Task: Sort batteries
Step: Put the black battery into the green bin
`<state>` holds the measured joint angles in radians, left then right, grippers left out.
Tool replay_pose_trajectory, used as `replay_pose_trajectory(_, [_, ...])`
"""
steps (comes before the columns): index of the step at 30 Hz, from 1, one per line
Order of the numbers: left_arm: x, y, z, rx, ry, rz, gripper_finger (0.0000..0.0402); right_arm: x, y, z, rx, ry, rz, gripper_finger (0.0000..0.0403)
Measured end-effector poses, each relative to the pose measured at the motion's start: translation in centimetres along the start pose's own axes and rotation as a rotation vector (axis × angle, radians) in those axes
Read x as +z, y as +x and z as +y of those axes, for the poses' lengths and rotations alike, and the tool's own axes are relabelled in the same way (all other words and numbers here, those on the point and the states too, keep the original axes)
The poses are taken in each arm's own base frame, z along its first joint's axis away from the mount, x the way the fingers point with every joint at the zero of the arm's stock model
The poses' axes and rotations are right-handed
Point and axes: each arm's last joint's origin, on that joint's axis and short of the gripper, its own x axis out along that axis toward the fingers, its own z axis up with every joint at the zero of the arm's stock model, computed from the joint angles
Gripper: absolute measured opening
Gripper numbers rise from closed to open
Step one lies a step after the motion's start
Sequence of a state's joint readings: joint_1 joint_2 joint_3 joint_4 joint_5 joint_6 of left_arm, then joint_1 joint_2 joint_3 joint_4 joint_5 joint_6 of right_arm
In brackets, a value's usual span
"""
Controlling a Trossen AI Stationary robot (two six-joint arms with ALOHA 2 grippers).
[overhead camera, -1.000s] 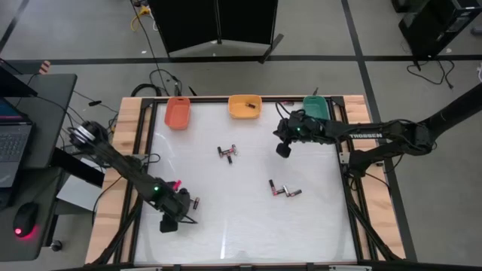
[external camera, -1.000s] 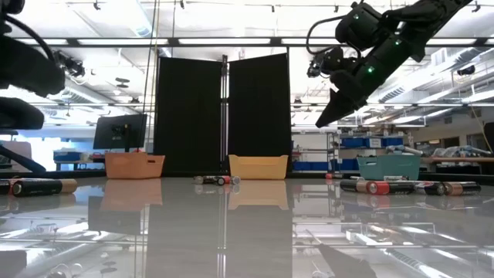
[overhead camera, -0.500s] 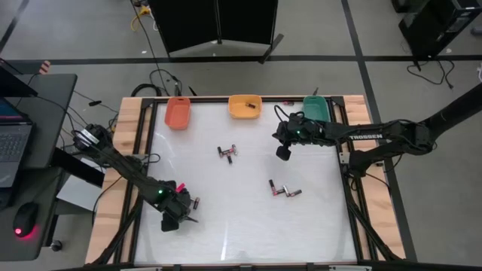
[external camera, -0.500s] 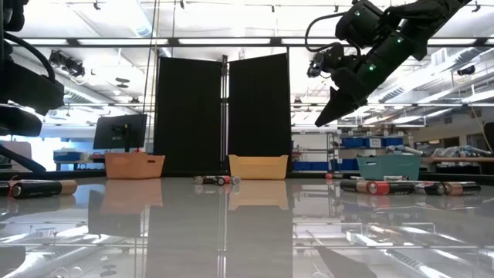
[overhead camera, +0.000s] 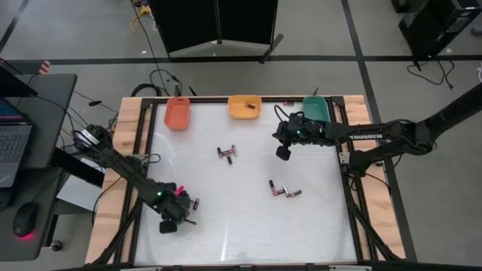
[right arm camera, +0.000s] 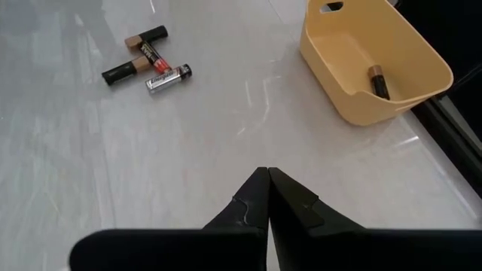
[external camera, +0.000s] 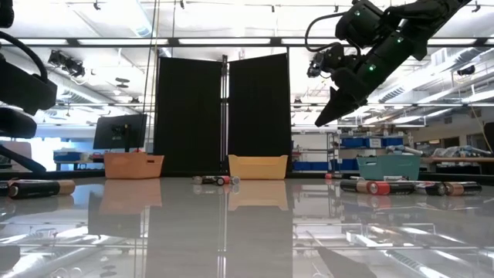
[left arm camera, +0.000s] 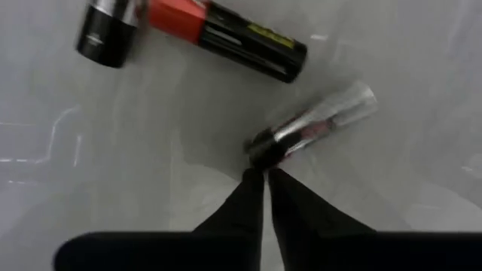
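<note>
At the table's near-left corner, the left gripper (left arm camera: 265, 175) is shut at the end of a small silvery battery (left arm camera: 312, 126), while the clenched, empty right gripper (right arm camera: 267, 175) hovers near the yellow bin (right arm camera: 374, 63).

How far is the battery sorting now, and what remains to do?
Done: one battery lies in the yellow bin. In hand: the left pincer is shut at the end of a silvery battery; a hold is unclear. The right pincer hovers shut and empty. Left: the red-banded battery, the central group and the right-hand group, all on the table.
</note>
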<state>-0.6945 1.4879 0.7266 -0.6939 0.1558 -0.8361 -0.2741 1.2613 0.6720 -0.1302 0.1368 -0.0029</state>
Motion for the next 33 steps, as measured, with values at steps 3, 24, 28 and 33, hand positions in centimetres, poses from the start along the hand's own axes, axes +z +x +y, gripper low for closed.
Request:
replay_pose_trajectory(3, [0.1, -0.3, -0.4, -0.04, 0.027, 0.021, 0.0013, 0.0, 0.0, 0.0, 0.0, 0.0, 0.0, 0.002])
replay_pose_trajectory(24, [1.1, -4.1, -2.8, 0.1, 0.396, -0.114, 0.0128, 0.0, 0.0, 0.0, 0.0, 0.001, 0.0, 0.0017])
replay_pose_trajectory(28, [0.7, -3.4, -2.2, 0.132, 0.455, -0.09, 0.0135, 0.0, 0.0, 0.0, 0.0, 0.001, 0.0, 0.0018])
replay_pose_trajectory(33, [0.5, -2.5, -1.5, 0.172, 0.527, -0.091, 0.0135, 0.0, 0.0, 0.0, 0.0, 0.0, 0.002, 0.0019])
